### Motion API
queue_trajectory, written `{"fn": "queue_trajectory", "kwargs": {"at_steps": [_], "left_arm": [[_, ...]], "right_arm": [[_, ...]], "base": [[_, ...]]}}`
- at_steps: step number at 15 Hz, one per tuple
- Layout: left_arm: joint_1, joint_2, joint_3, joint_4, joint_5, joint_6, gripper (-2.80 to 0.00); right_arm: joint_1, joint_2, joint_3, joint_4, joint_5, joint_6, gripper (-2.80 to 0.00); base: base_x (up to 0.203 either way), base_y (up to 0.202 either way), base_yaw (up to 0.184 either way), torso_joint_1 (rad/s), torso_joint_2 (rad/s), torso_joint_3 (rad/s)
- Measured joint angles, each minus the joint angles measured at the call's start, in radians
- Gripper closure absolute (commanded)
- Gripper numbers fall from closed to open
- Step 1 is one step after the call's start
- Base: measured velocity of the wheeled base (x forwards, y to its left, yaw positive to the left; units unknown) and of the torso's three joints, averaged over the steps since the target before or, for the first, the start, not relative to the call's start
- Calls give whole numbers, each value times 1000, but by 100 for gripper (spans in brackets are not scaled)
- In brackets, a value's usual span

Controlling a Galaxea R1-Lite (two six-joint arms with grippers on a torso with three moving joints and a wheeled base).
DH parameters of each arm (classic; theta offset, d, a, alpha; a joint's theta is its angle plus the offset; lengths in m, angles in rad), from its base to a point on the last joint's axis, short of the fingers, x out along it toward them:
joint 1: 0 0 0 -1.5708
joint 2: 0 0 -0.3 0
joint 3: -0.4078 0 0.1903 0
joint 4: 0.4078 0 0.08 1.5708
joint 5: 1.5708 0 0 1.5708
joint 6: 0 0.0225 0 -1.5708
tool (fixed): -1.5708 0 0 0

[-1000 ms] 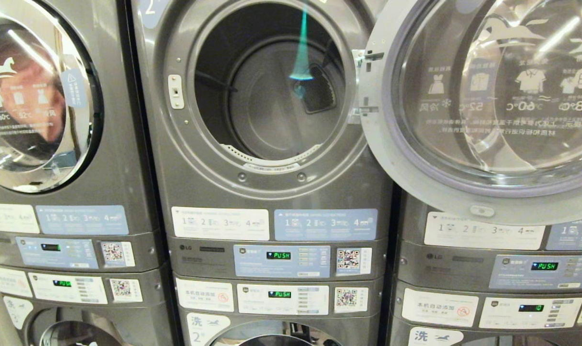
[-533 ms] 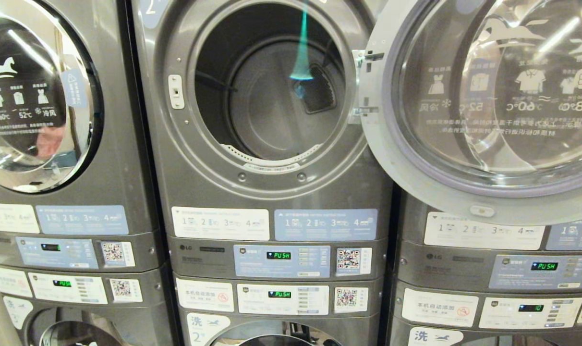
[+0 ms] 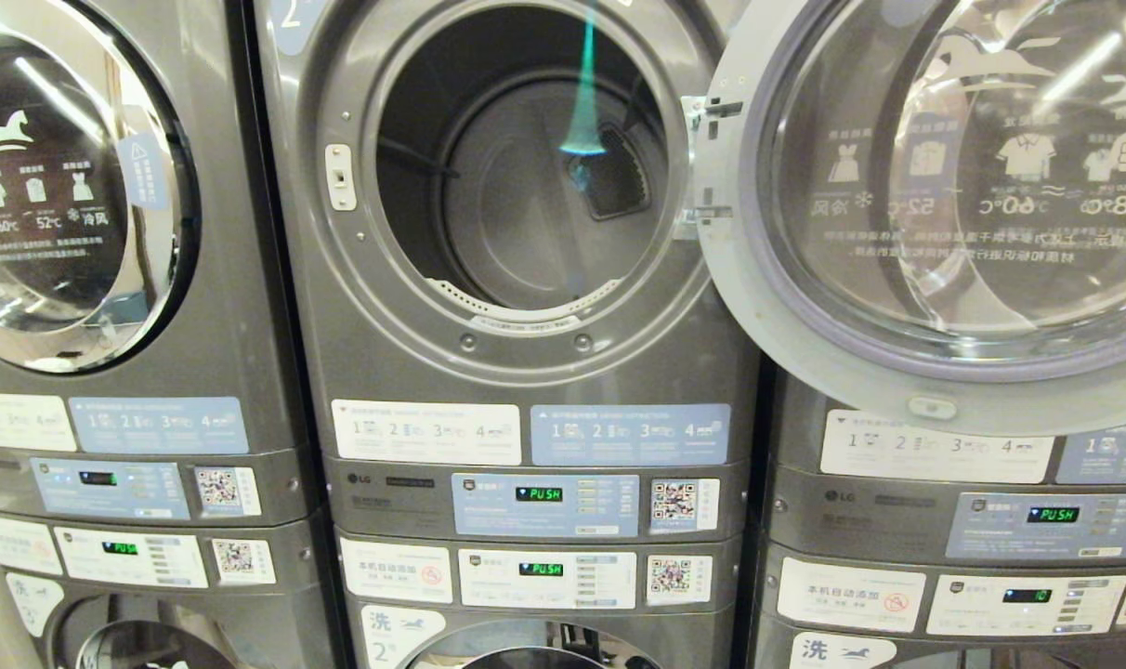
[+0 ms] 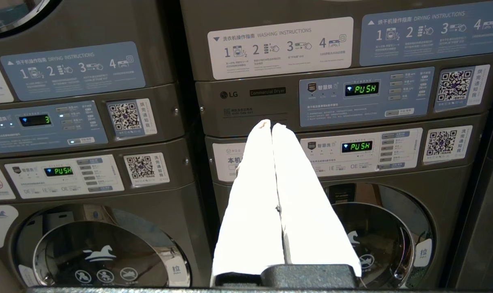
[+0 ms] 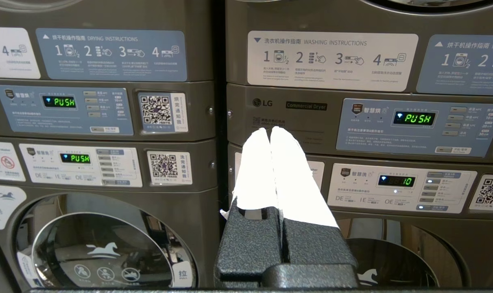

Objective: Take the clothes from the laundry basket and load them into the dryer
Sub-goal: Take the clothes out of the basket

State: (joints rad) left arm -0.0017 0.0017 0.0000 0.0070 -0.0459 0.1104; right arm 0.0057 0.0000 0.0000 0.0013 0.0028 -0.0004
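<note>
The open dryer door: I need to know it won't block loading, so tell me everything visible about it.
The open dryer door is round, with a light grey frame that looks like plastic, a purplish inner band and a bulging glass window carrying white garment icons and temperatures seen mirrored. It is hinged at the right edge of the drum opening and swung out to the right, covering the neighbouring machine's front. A small latch sits on its lower rim. Nothing touches it; the drum shows no clothes.

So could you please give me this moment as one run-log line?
dryer: door open, drum looks empty | left gripper: shut, empty, low by panels | right gripper: shut, empty | clothes, basket: unseen
</note>
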Motion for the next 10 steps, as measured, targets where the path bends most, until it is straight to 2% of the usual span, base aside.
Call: {"fn": "queue_trajectory", "kwargs": {"at_steps": [10], "left_arm": [[0, -1, 0, -1, -1, 1, 0]], "right_arm": [[0, 0, 0, 0, 0, 0, 0]], "base": [[0, 0, 0, 0, 0, 0]]}}
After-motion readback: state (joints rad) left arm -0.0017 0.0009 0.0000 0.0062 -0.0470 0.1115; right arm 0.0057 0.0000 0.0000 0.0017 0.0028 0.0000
